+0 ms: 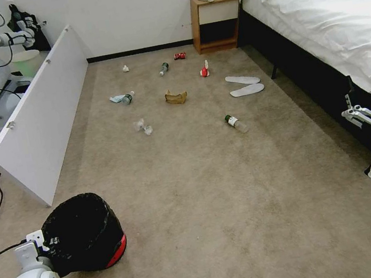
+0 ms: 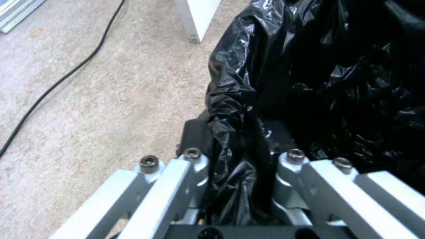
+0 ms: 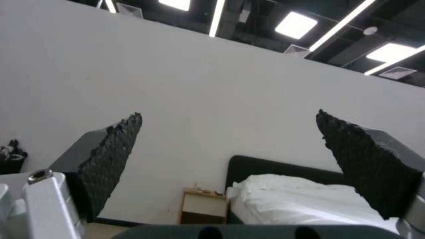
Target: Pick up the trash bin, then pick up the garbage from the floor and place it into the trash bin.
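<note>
Left pincer (image 2: 241, 159) clamps the trash bin (image 1: 85, 234) rim, bin tilted, mouth up-left.

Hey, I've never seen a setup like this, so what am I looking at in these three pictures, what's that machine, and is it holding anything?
This is a wheeled robot with two arms, seen through its own cameras. The wide picture comes from its head, looking down at a bedroom floor. The other two come from cameras on its wrists.

The left pincer is shut on the rim of the trash bin, a small red bin lined with a black bag. The left wrist picture shows that bag up close between the metal fingers.

The right pincer is open and holds nothing. It is raised beside the bed, pointing at the wall.

Litter lies scattered on the carpet ahead: clear bottles, a crushed red can, a brown paper bag and a pair of white slippers.
</note>
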